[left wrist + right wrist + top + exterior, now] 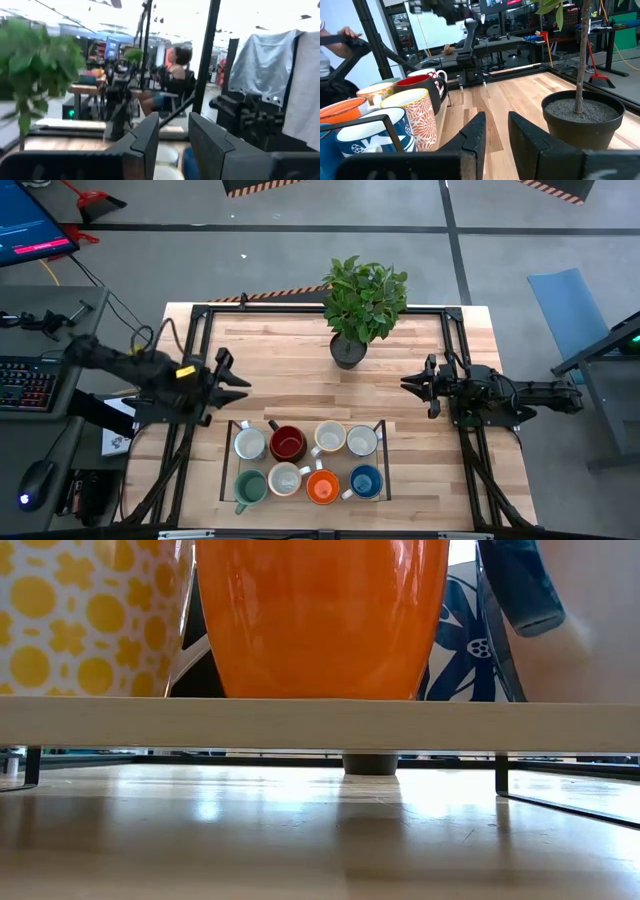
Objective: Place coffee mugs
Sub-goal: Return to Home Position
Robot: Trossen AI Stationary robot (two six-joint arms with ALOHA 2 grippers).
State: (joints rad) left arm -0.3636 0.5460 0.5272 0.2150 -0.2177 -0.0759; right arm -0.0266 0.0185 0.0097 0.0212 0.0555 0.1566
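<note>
Several coffee mugs stand in two rows on a black-framed tray point(232, 423) near the table's front edge, among them a dark red mug point(288, 444), a teal mug point(249, 487), an orange mug point(322, 486) and a blue mug point(365, 482). In the low view the orange mug point(320, 615) rests with its base on a pale board point(320, 725). My left gripper point(238, 378) point(173, 120) hovers open, left of and behind the tray. My right gripper point(408, 384) point(496, 117) hovers open to the tray's far right, with nothing between its fingers.
A dark pot point(348, 350) with a leafy plant point(365, 295) stands at the table's far middle, between the two grippers. A black frame point(200, 320) runs along the table's edges. A person sits in the room beyond point(172, 70).
</note>
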